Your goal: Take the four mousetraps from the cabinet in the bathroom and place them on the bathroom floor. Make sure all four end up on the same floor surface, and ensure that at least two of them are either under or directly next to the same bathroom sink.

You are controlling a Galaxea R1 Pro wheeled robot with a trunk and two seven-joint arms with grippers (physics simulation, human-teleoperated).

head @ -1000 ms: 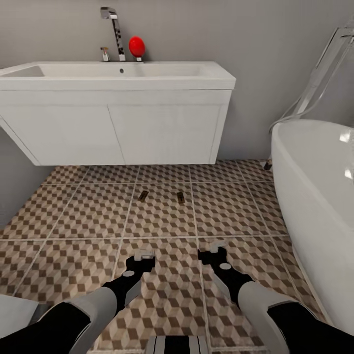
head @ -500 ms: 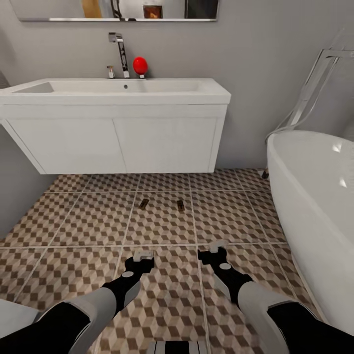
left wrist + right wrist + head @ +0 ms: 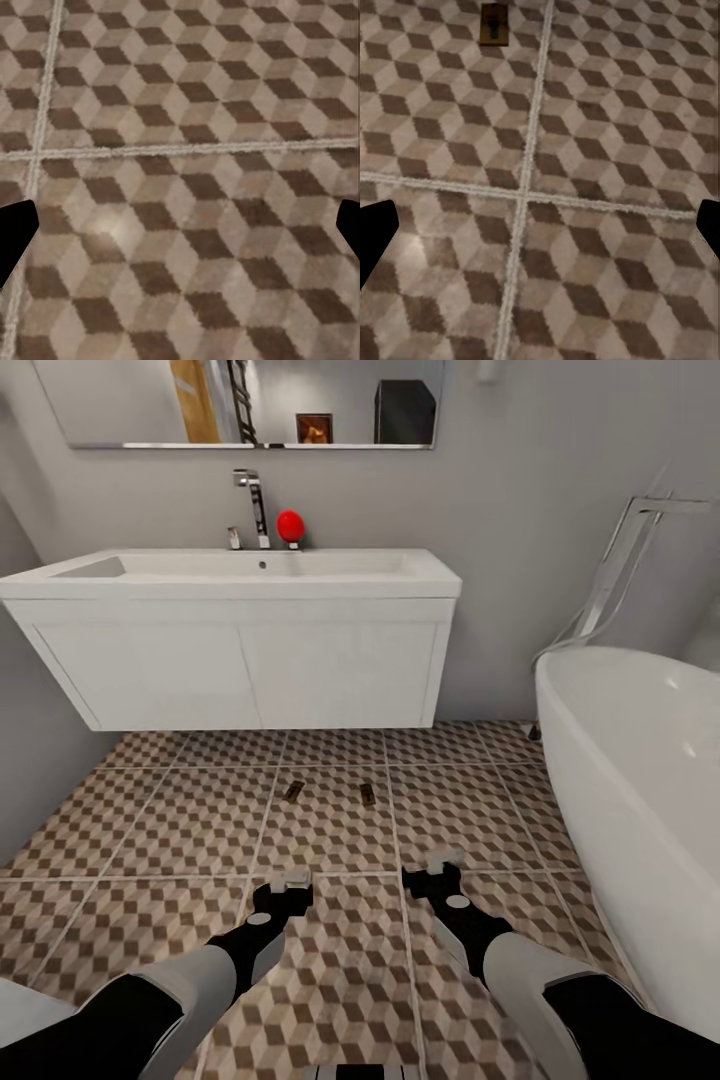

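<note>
- Head view: we see a grey-walled bathroom with a cube-patterned bathroom floor (image 3: 180,830), a white wall-hung sink unit (image 3: 240,650) across the upper middle, a mirror (image 3: 250,402) at top, a chrome tap (image 3: 254,505) with a red ball-like thing (image 3: 290,525) beside it, and a white bathtub (image 3: 640,800) at right.
- Two mousetraps lie flat on the tiles at frame centre, just in front of the sink unit: the left mousetrap (image 3: 293,792) slightly angled and the right mousetrap (image 3: 367,794), near each other but apart. We count two; the other two we can't place.
- The left gripper (image 3: 292,882) and right gripper (image 3: 437,872) hang low in the frame over bare tile, both empty, short of the traps. Finger spread is hard to read from here.
- We judge the traps light, stiff, thin wood with metal parts. Lying flush on tile, they would likely be tricky to pinch, so we would take one across its narrow width by the long edges. Spring state is too small to tell.
- Left wrist view: plain tile and grout lines, with dark fingertips (image 3: 15,236) at the left and right edges, so the jaws are spread wide with nothing between.
- Right wrist view: tile with a grout cross, one mousetrap (image 3: 493,22) at upper left, its far end just inside the frame edge, well clear of the fingertips (image 3: 376,232). The jaws are spread wide and empty.
</note>
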